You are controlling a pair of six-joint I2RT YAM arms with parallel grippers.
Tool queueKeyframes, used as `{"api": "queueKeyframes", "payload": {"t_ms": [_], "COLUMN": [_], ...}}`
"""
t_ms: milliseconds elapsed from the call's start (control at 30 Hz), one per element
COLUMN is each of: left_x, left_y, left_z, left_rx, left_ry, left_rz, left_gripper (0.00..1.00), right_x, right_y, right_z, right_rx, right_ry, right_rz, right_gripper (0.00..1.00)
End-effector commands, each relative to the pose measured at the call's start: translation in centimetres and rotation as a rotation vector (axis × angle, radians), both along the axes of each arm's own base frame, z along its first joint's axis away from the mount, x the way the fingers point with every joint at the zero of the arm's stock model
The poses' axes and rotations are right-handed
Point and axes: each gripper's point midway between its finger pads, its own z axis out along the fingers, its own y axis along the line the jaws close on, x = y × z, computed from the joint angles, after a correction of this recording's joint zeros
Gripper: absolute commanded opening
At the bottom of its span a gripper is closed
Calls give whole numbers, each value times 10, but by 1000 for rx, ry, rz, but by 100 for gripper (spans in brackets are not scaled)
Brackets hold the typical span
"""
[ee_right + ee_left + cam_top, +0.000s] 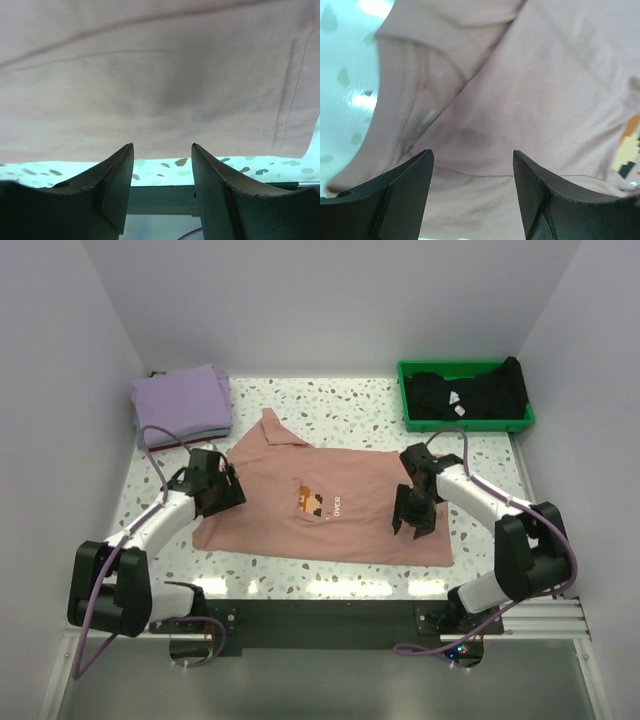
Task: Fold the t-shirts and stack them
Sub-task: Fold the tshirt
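Where the white speckled table [270, 400] stretches out beyond both arms, we see the salmon-pink cloth t-shirt [355, 530] with its small brown-orange chest print spread flat across the middle. Its left end lies beneath the left hand [228, 492] and its right end beneath the right hand [412, 525]. At the far right a green plastic tray [465, 425] holds a crumpled black t-shirt [470, 392]. At the far left corner sits a folded lavender t-shirt [182, 400], near the left hand. Both hands stand with their fingers spread apart, gripping nothing. In the left wrist view, pink cloth with a ribbed seam fills the gap. In the right wrist view, the shirt's stitched edge lies just past the fingers. We cannot tell whether either hand touches the cloth.
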Motion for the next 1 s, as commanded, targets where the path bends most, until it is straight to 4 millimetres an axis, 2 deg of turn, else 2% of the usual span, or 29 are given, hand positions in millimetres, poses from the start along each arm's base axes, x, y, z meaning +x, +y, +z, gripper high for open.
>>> {"api": "queueKeyframes", "payload": {"t_ms": [0, 67, 200, 367, 433, 567, 667, 767, 967], "left_x": [32, 43, 55, 62, 56, 32, 18, -6, -34], "left_y": [-16, -32, -51, -64, -67, -56, -48, -43, -33], "left_z": [35, 42, 30, 10, 1, -26, -35, -47, -51], "left_rx": [13, -11, -52, -101, -127, -115, -106, -113, -107], "left_ry": [-106, -140, -141, -143, -132, -52, -30, 4, 31], "left_rz": [-76, -112, -142, -181, -189, -144, -116, -91, -41], "left_gripper": [70, 69, 68, 67, 67, 67, 68, 69, 69], "right_x": [36, 50, 62, 56, 53, 31, 14, 1, -14], "right_y": [9, 16, 19, 14, 12, 0, -5, -7, -12], "right_z": [36, 35, 15, -19, -26, -37, -41, -44, -43], "right_rx": [33, 54, 48, 6, -6, -46, -53, -47, -46], "right_ry": [-142, -177, -178, -104, -85, -36, -4, 13, 17], "right_rz": [7, 6, 12, 30, 26, 20, 18, 11, -4], "right_gripper": [54, 54, 54, 52, 52, 51, 51, 51, 51]}}
